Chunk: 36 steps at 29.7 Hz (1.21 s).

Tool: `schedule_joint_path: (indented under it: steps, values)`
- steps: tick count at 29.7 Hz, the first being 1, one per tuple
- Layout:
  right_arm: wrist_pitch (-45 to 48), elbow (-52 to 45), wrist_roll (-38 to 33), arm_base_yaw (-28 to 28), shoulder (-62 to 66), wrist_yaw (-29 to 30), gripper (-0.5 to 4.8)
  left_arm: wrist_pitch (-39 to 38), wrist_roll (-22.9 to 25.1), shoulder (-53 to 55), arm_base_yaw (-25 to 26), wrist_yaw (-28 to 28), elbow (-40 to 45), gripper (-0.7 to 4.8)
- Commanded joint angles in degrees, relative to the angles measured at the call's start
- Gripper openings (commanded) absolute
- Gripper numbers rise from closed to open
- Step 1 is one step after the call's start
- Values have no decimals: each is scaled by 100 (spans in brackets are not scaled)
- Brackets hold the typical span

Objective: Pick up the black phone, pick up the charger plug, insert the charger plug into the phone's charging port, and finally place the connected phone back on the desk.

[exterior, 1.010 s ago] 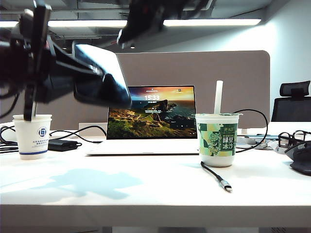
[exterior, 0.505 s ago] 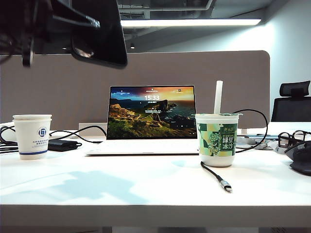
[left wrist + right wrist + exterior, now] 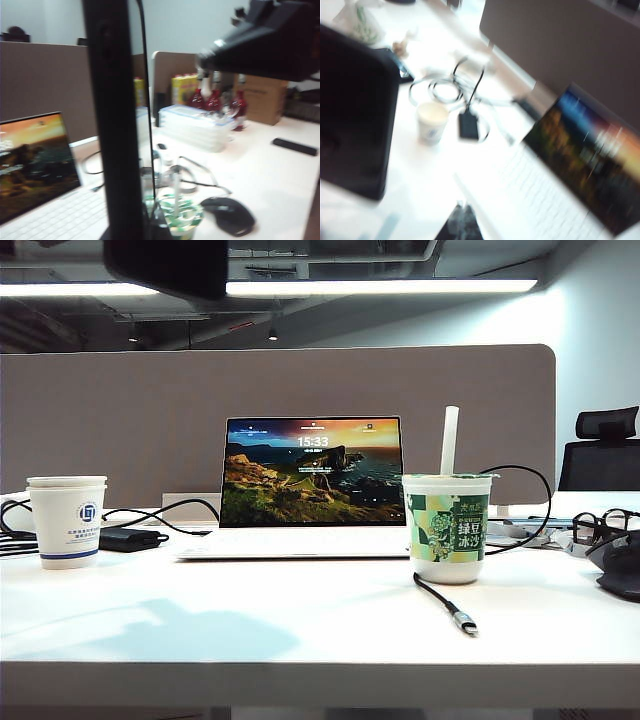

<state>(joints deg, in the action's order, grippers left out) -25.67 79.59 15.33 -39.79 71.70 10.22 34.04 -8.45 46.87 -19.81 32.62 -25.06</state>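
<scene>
Clamping the black phone (image 3: 112,125) on edge in the left gripper (image 3: 131,231), with narrow jaws on its 2 faces, high above the desk (image 3: 300,640), probably for leaving the charging port free and reachable. Holding the right gripper (image 3: 462,226) fully closed and empty, up in the air near the phone. Not yet touching the charger plug (image 3: 463,621), lying on the desk just in front of the green cup (image 3: 447,528). Judging step 2, fetching the plug, as waiting.

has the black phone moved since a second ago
Yes. The black phone has gone up: it hung in front of the laptop screen's left edge, and now only its lower part shows at the exterior view's top, far above the laptop.
</scene>
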Motion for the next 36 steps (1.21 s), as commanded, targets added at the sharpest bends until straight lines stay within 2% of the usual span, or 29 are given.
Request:
schedule_joint_path:
  steps: [1, 6, 12, 14, 18, 25, 29, 34, 36]
  values:
    - [-824, 17, -866, -4, -140, -24, -1, -367, 455, -223, 2, -313, -197, -6]
    - [-1910, 17, -1941, -2, -184, -7, -1, -564, 542, -328, 2, -326, -358, -6]
    - [-3064, -44, -2006, -4, -157, -20, -1, -568, 503, -330, 2, -304, -404, -6]
    - [-3241, -129, -2009, -2, -160, -59, -1, -568, 503, -330, 2, -304, -404, -6]
    - [-3362, -439, -2184, -9, -160, -619, -1, -568, 503, -334, 0, -293, -404, -6]
    - [-3018, -1453, -2870, -7, -160, -667, 5, -577, 501, -389, 0, -282, -404, -6]
    - [-2450, -2022, -3014, -7, -160, -553, 175, -588, 496, -393, 0, -282, -404, -6]
    - [-1471, -2583, -3482, -4, -157, -551, 196, -691, 496, -393, 0, -282, -404, -6]
    - [-1152, -2765, -3582, -4, -133, -540, 240, -728, 496, -393, 0, -282, -404, -6]
